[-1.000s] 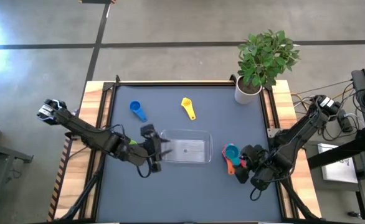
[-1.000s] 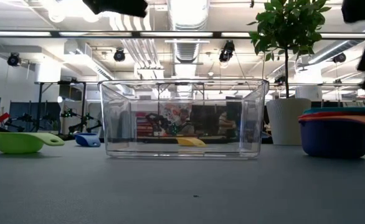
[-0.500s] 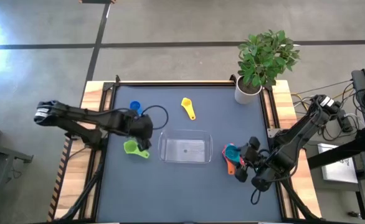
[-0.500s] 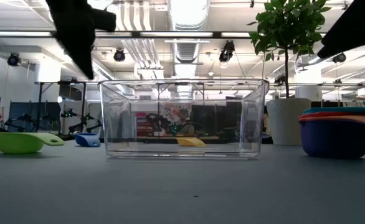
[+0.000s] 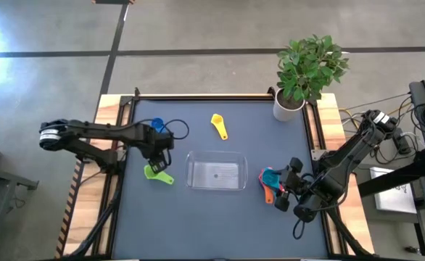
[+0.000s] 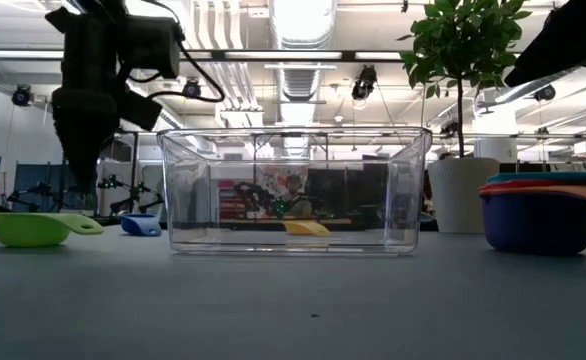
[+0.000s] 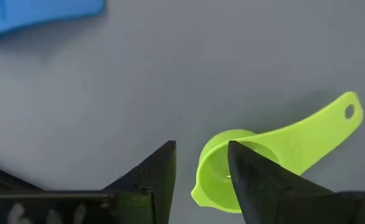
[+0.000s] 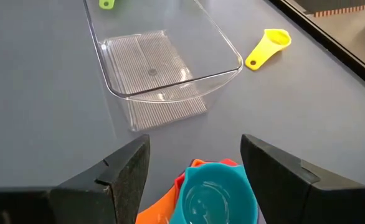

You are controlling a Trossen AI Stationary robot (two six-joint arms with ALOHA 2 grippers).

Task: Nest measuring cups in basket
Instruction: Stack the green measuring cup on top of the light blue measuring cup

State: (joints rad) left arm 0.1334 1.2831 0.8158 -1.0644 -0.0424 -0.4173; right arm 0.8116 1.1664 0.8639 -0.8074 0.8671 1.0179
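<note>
My left hand (image 7: 201, 177) is spread over the light, slippery green cup (image 7: 232, 171), so I should pinch its rim.

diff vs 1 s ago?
The left gripper swung away from the basket's left end toward the table's back-left; it now hangs open over the green cup, holding nothing. The right gripper rose a little and turned beside the nested stack. Basket, blue cup and yellow cup unmoved.

Clear basket (image 5: 215, 174) empty; green cup (image 5: 154, 173) beside; teal-topped stack (image 5: 270, 181) opposite.
</note>
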